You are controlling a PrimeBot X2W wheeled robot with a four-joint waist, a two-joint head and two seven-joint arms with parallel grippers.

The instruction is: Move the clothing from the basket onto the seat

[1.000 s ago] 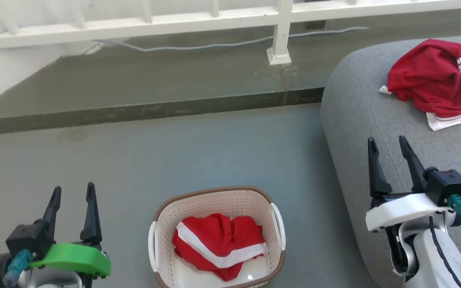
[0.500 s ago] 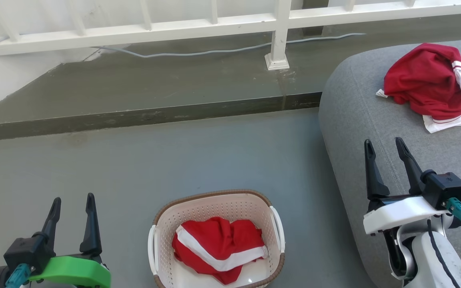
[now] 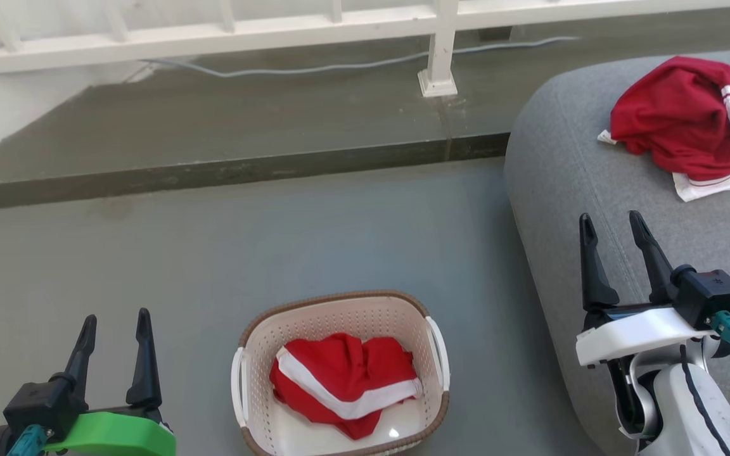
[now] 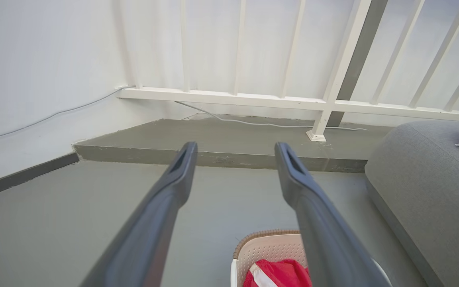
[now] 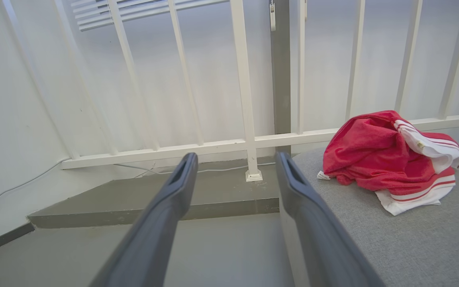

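Since a second ago the whole head view has slid a little, railing and floor alike, so we read that as the camera moving, not the things.

At 7 o'clock the left gripper sits a touch lower in the frame, fingers apart and empty. At 6 o'clock the basket stands where it was, with 1 red garment bunched inside. Its heap runs 9 to 3 o'clock and its white stripe slants from 10 toward 4.

At 4 o'clock the right gripper hangs over the seat, fingers spread, holding nothing. At 2 o'clock the second garment lies on the seat, long axis 10 to 4 o'clock, label end toward 9.

We judge the task half done: 1 of 2 moved.
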